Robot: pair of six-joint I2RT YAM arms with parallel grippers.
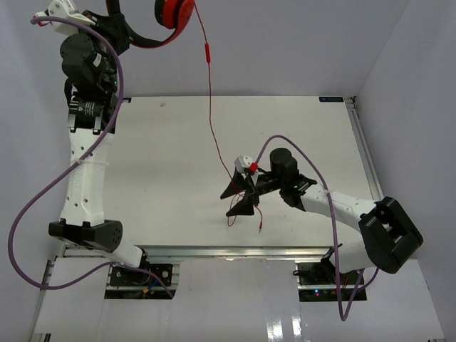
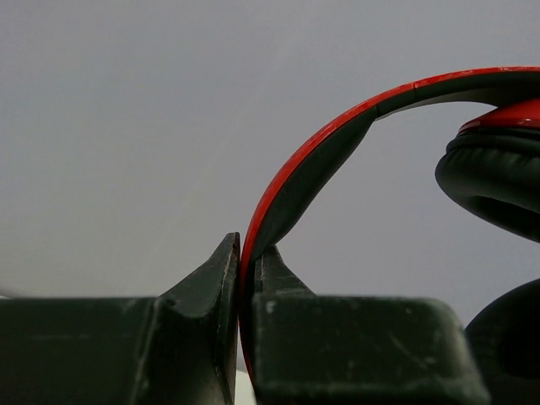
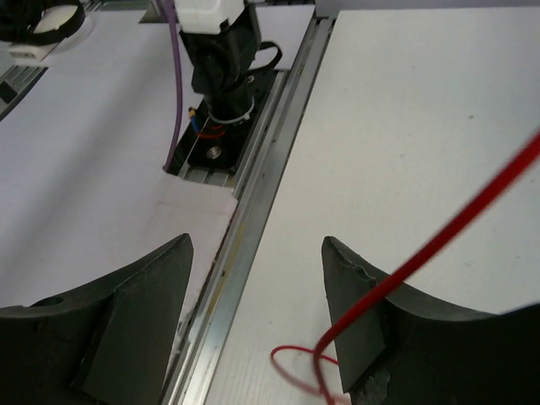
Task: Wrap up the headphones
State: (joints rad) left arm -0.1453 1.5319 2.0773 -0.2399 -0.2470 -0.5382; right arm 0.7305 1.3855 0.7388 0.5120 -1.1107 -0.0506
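Headphones [image 1: 174,13] headband clenched in left pincer [image 2: 246,246], right pincer [image 3: 257,253] released, red cable [image 3: 472,202] crossing one finger

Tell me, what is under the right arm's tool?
The thin red cable crosses one finger and curls on the white table. The finger hides part of the curl.

On my white worktop [image 1: 171,164] lies the curled end of the red cable [image 1: 214,132], just beside my right gripper [image 1: 236,201].

White bench [image 1: 178,142], matte surface. Aluminium rail [image 1: 360,142] runs along its right edge. Pale grey walls [image 1: 299,43] enclose it.
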